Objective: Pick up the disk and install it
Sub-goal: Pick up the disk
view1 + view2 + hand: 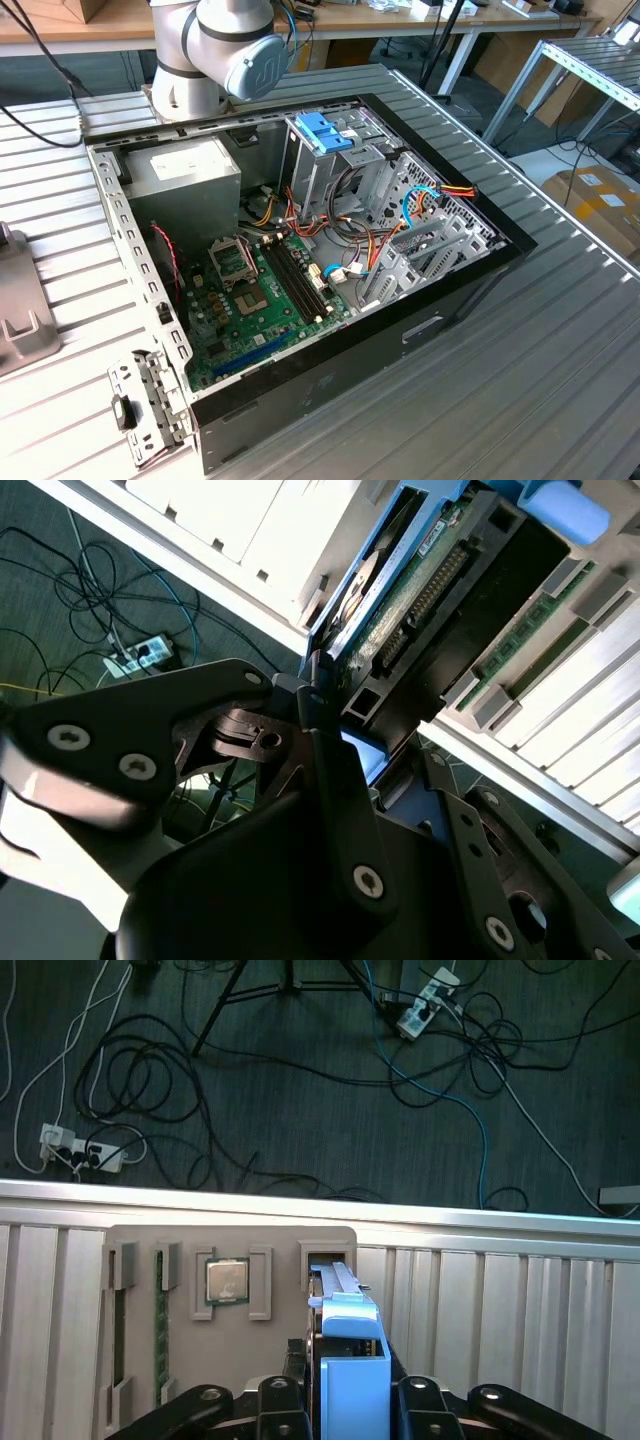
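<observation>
In the first wrist view we saw a grey parts tray (pixel 140 1250), then the disk (pixel 348 1350) standing on edge at the tray's slot. The gripper (pixel 345 1405) had its fingers closed snugly against the disk's sides. We judged the disk grasped; fitting it into the open computer case (pixel 470 270) remained.
</observation>
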`<state>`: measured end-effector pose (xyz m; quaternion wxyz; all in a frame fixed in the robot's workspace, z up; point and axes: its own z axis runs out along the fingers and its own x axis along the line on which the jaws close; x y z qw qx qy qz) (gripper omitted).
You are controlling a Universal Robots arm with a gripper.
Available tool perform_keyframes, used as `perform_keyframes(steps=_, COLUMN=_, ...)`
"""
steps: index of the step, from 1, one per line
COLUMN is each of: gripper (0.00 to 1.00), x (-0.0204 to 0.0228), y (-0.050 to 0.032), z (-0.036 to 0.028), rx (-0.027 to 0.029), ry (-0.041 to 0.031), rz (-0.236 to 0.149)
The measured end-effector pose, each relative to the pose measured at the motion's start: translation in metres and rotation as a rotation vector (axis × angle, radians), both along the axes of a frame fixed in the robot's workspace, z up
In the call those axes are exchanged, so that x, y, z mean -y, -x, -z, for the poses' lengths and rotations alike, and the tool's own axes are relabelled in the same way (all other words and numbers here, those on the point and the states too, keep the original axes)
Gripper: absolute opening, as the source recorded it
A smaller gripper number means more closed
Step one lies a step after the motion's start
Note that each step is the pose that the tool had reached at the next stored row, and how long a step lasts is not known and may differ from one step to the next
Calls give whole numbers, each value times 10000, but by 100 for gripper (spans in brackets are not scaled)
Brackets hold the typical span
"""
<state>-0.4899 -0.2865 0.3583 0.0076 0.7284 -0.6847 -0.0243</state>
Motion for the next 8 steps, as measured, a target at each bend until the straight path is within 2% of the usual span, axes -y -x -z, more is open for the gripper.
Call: perform_keyframes(steps=8, gripper=37, x=0, y=0, z=-54, rx=0, ry=0, rz=0)
